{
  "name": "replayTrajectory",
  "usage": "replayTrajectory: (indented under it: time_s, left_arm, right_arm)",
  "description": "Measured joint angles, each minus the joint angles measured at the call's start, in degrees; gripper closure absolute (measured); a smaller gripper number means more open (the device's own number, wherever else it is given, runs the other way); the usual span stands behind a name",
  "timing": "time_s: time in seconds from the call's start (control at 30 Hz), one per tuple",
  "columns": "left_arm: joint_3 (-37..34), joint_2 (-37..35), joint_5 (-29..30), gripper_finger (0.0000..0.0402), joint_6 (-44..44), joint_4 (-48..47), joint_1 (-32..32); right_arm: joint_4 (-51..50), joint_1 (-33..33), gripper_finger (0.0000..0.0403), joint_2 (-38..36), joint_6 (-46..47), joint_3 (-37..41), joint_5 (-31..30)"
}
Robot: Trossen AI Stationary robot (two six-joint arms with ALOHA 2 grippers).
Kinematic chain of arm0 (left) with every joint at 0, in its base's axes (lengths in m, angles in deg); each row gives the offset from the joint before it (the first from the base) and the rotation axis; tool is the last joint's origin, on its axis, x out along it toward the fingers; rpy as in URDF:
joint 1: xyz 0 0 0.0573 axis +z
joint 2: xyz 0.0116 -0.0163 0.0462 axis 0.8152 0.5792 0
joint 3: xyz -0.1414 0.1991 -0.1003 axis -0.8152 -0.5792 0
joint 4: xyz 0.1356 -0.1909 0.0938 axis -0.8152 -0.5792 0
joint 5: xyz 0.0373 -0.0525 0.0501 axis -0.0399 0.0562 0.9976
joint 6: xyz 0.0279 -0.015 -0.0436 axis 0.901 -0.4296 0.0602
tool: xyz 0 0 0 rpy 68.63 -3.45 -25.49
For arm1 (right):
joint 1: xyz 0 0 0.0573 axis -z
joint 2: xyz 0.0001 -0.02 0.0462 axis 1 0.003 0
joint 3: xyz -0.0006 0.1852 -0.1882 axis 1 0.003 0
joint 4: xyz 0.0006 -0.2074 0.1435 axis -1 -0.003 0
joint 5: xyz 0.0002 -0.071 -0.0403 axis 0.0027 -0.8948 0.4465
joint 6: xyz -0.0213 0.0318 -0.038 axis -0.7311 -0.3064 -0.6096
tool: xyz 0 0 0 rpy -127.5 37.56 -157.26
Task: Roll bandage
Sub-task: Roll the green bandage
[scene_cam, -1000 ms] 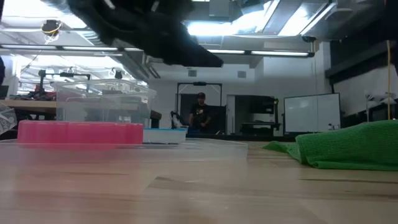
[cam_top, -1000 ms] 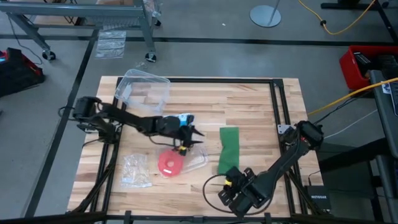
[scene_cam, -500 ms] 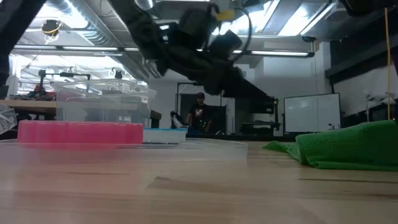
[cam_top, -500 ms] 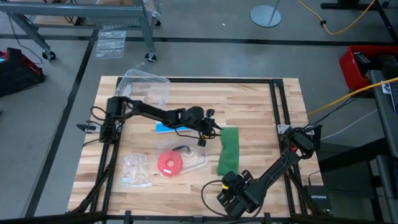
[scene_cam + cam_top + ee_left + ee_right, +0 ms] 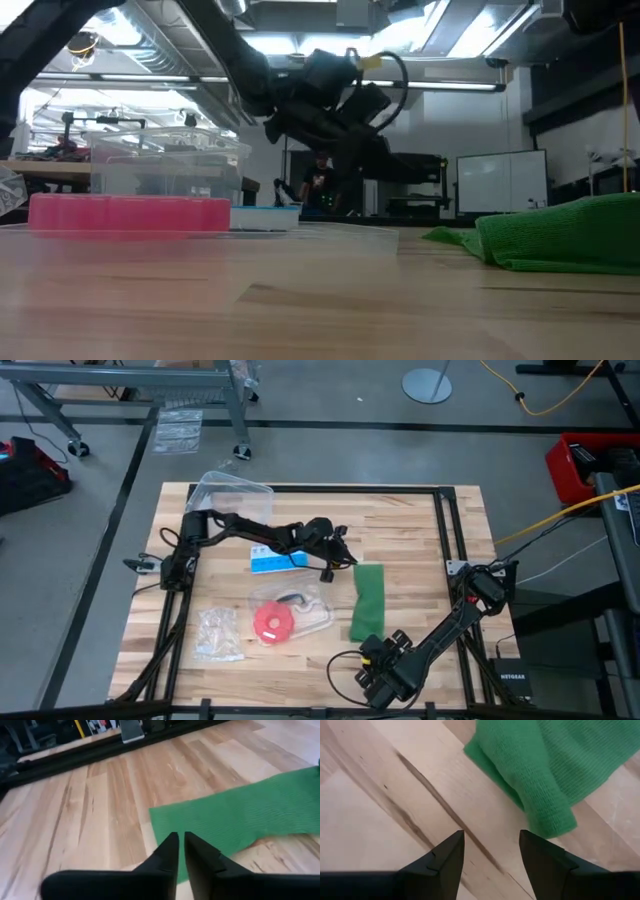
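The bandage (image 5: 367, 600) is a dark green cloth strip lying flat on the wooden table, running from far to near. Its near end (image 5: 545, 770) is folded into a thicker lump. My left gripper (image 5: 348, 563) hovers just above the table at the strip's far left corner (image 5: 170, 820), fingers shut with nothing between them (image 5: 180, 845). My right gripper (image 5: 375, 653) stands open a little short of the strip's near end, and its two fingers (image 5: 445, 855) frame bare wood.
A blue-and-white pill box (image 5: 272, 560) lies left of my left gripper. Nearer sit a red disc (image 5: 271, 622) on a clear tray (image 5: 310, 618) and a plastic bag (image 5: 218, 635). A clear tub (image 5: 232, 500) stands at the far left. Black rails (image 5: 445, 530) frame the table.
My left gripper has swung from above the clear tray's far right part toward the table's right and far side, to the bandage's far end, and its fingers have shut on nothing. The pill box it covered now shows. The bandage has not moved.
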Motion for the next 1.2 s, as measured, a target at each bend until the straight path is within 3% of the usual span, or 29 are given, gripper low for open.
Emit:
replayTrajectory:
  time_s: [0.5,1.2]
  left_arm:
    - [8.2,9.13,-1.4,0.0401,1.82,-0.62,-1.4]
    - [8.37,11.17,0.46,0.0401,5.18,-6.23,2.53]
  right_arm:
    - [1.56,-0.39,0.021,0.0,-2.27,0.02,1.98]
    - [2.29,1.48,0.021,0.0,-3.7,3.68,-3.33]
